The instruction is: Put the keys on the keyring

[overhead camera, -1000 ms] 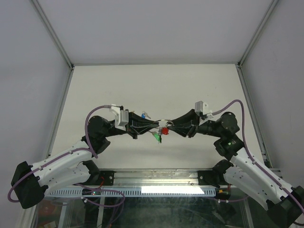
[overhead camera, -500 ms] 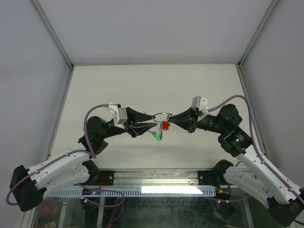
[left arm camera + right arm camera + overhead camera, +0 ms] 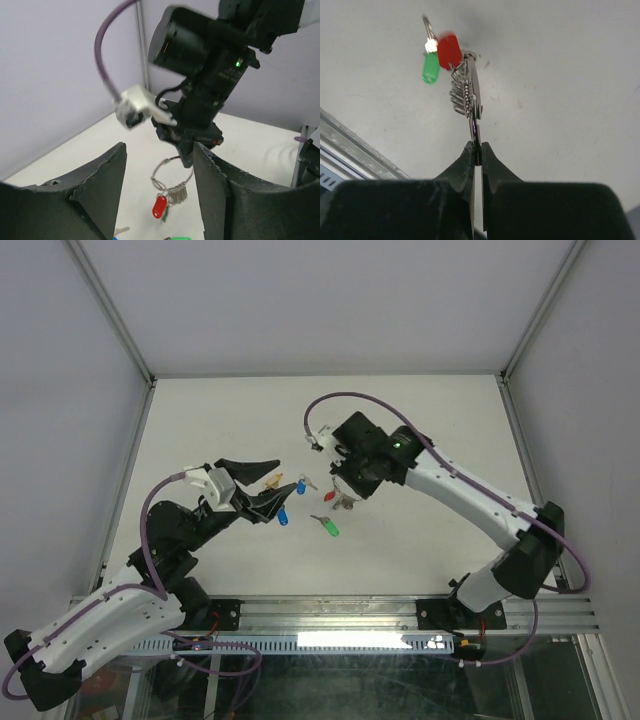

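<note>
Two right fingers (image 3: 463, 163) tight on keyring (image 3: 473, 107)

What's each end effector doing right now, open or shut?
Left end effector: open, holding nothing.
Right end effector: closed on the keyring.

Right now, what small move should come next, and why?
Probably bring the left hand back to the keyring and close on it. The right hand is already shut on the keyring, holding it up. The left hand is open and empty.
</note>
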